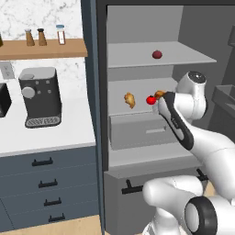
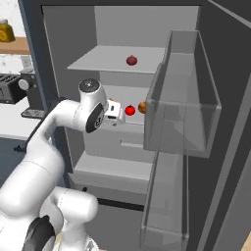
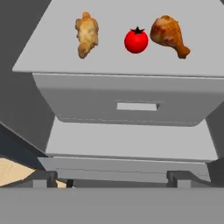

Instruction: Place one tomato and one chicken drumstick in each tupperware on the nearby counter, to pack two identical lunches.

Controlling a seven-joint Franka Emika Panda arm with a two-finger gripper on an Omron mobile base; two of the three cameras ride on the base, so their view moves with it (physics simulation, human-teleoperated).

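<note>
A lumpy golden food item and a golden chicken drumstick (image 3: 87, 35) (image 3: 168, 34) lie on the fridge's middle shelf with a red tomato (image 3: 136, 41) between them. A darker tomato (image 1: 157, 54) sits on the shelf above. My gripper (image 3: 113, 178) hangs open in front of this middle shelf, short of the food, its fingers wide apart and holding nothing. From the right base view the gripper (image 2: 117, 112) is just left of the tomato (image 2: 130, 110). The white counter (image 1: 55, 133) lies left of the fridge. The tupperware is out of view.
A pale fridge drawer (image 3: 131, 100) sits under the middle shelf. The open fridge door with clear bins (image 2: 181, 98) stands close on the right. A coffee machine (image 1: 40, 96) and a dark toaster (image 1: 3, 98) stand on the counter, below a wooden shelf (image 1: 43, 48).
</note>
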